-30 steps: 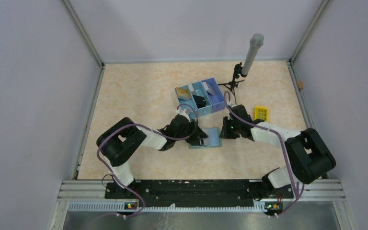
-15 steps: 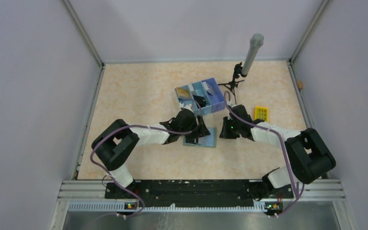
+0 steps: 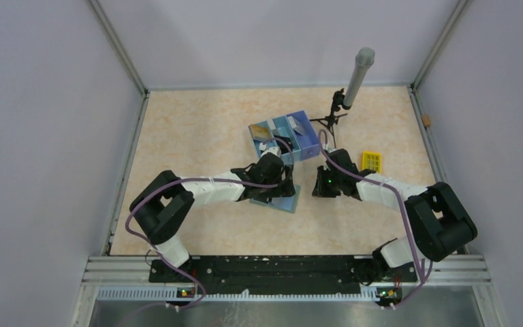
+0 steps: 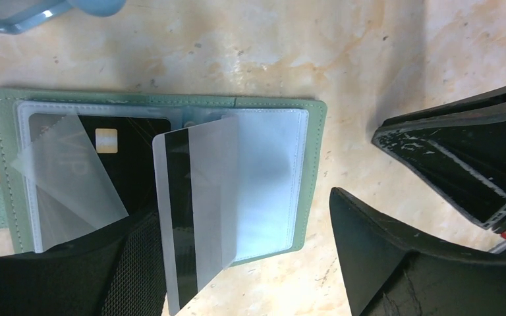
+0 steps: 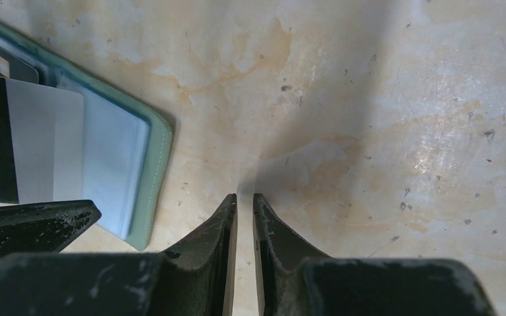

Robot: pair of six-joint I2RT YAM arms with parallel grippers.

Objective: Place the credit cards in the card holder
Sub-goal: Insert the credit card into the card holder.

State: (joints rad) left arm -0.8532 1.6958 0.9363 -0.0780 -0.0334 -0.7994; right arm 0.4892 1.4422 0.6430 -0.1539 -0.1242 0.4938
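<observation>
Left gripper (image 4: 240,214): fingers spread wide, pinching nothing, which I read as a release. Between them lies the card holder (image 4: 313,164), open flat with its clear sleeves up. A white striped card (image 4: 194,217) rests slanted across its middle, one end jutting past the holder's edge towards the fingers. Cannot tell whether its far end sits inside a sleeve. A black chip card (image 4: 132,148) sits in the sleeve beyond the left finger, so one card looks stowed.

Right gripper (image 5: 244,197): fingers pressed almost together, only a slit between, empty. It sits low just beside the holder's edge, probably as a stop.

Surface: tan marbled table (image 5: 382,131), speckled. Pale walls (image 3: 41,136) on three sides. A blue tray (image 3: 311,139) lies beyond both grippers.
</observation>
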